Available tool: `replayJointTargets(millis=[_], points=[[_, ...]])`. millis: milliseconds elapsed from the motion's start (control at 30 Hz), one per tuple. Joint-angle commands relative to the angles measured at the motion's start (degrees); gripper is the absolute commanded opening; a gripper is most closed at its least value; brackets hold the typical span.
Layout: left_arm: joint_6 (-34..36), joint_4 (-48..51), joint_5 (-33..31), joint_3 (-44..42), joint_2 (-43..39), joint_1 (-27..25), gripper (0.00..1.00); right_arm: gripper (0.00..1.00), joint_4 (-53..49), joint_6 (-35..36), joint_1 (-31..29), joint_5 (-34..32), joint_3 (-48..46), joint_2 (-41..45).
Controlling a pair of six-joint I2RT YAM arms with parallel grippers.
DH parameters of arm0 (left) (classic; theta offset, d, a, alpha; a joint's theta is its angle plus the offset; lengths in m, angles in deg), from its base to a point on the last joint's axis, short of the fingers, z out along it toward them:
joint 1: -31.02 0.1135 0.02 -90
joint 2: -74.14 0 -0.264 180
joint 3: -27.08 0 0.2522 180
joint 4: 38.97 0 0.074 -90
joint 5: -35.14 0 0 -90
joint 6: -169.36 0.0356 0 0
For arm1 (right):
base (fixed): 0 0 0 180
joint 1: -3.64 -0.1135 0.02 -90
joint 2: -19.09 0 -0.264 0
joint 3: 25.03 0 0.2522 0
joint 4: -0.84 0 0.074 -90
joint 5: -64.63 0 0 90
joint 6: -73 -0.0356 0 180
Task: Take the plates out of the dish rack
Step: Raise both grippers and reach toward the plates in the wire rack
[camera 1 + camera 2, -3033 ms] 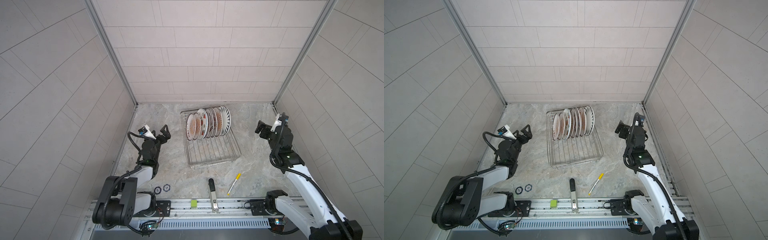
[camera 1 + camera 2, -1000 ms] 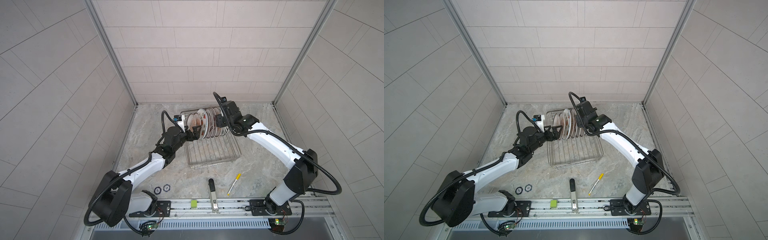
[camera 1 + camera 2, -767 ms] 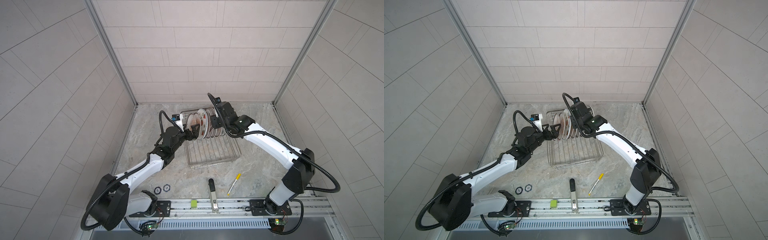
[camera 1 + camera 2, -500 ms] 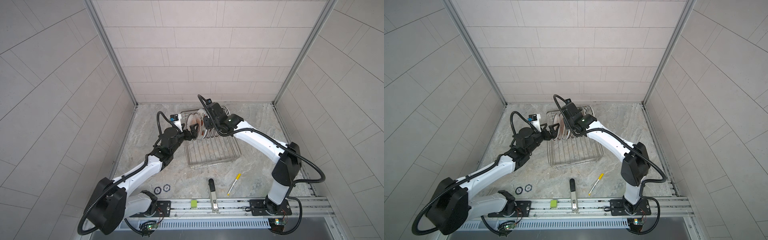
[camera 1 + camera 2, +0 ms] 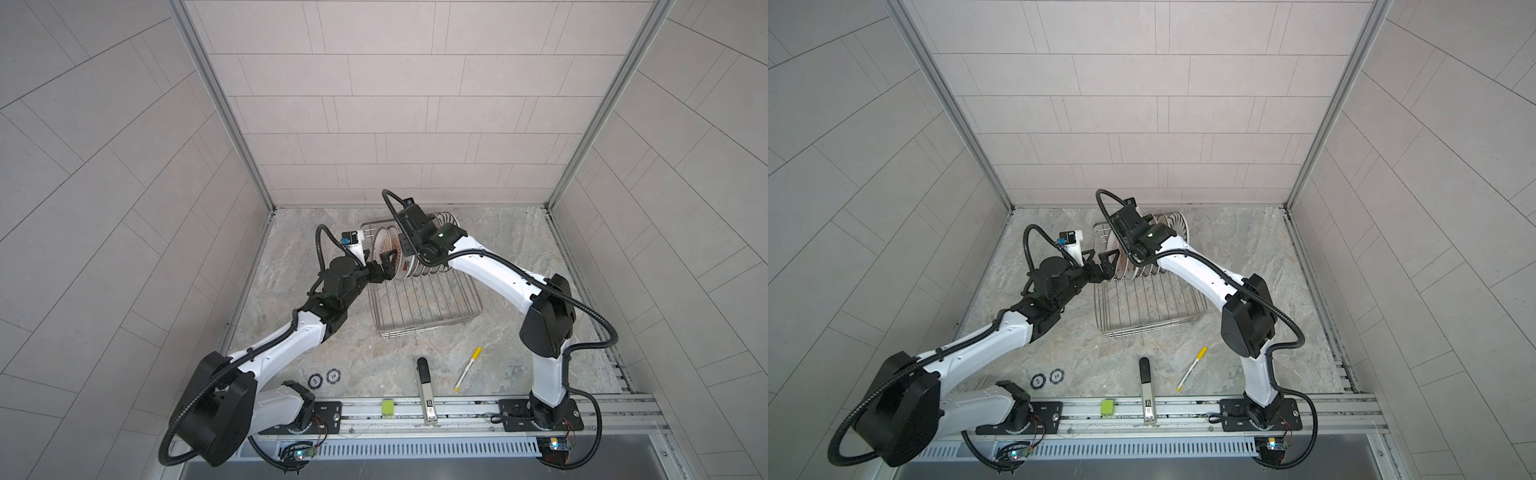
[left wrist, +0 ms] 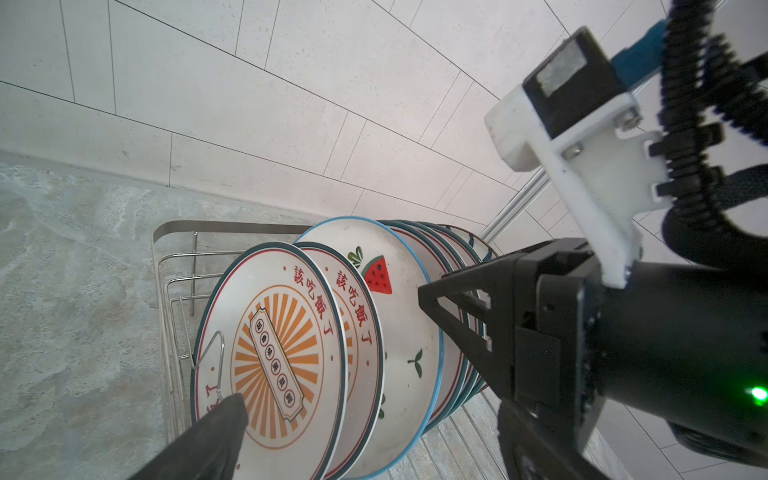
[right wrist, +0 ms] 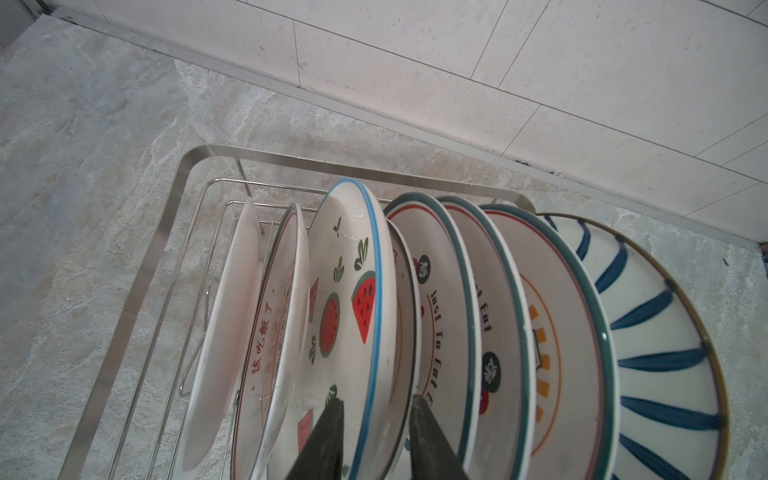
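The dish rack (image 5: 428, 316) (image 5: 1150, 320) holds several plates (image 5: 444, 220) upright in a row at its far end. My right gripper (image 7: 376, 419) reaches down from above into that row. Its fingers (image 7: 328, 440) straddle the rim of the blue-rimmed watermelon plate (image 7: 357, 299) (image 6: 399, 332) and a thin dark-rimmed plate leaning on its back, jaws closed in on them. My left gripper (image 5: 380, 259) (image 5: 1099, 257) stands wide open at the left end of the row. One of its fingers (image 6: 216, 432) is just in front of the orange sunburst plate (image 6: 274, 357), holding nothing.
A yellow-capped marker (image 5: 467, 368), a black-and-silver tool (image 5: 426, 386), two poker chips (image 5: 324, 377) and a green block (image 5: 387, 406) lie near the front rail. The back wall stands close behind the rack. The rack's near half has bare wires.
My right gripper swung in from beside the right wall to the watermelon plate, and its jaws narrowed around the rim. The left arm crept slightly toward the front plate, still open.
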Motion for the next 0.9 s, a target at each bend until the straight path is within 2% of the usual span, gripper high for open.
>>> replayJointTargets(millis=[0,267,367,533,700,733,867], points=[[-0.09,-2.97,0.26,-0.76,0.71,-0.19,1.00,0.29,-2.63,-1.43,-0.13,-2.39,2.35,-2.09],[-0.47,-3.75,0.69,-1.25,1.44,-0.14,1.00,0.28,-3.46,-2.80,-0.12,-2.10,5.10,-5.73],[-0.16,-4.69,3.14,-1.79,1.06,0.16,1.00,0.22,-3.66,-3.07,0.06,-1.21,6.18,-6.77],[-0.88,-5.53,2.96,-2.35,1.24,0.40,1.00,0.22,-4.56,-3.99,0.14,-2.80,7.27,-7.78],[-1.79,-6.71,3.22,-2.83,2.42,1.08,1.00,0.17,-4.88,-4.89,0.06,-3.94,8.75,-7.87],[-1.95,-6.91,3.26,-2.87,2.49,1.16,1.00,0.12,-5.08,-5.00,-0.03,-4.61,9.32,-7.97],[-1.98,-7.69,3.20,-3.22,3.02,1.38,1.00,0.12,-5.87,-5.18,-0.37,-6.44,11.10,-8.42]])
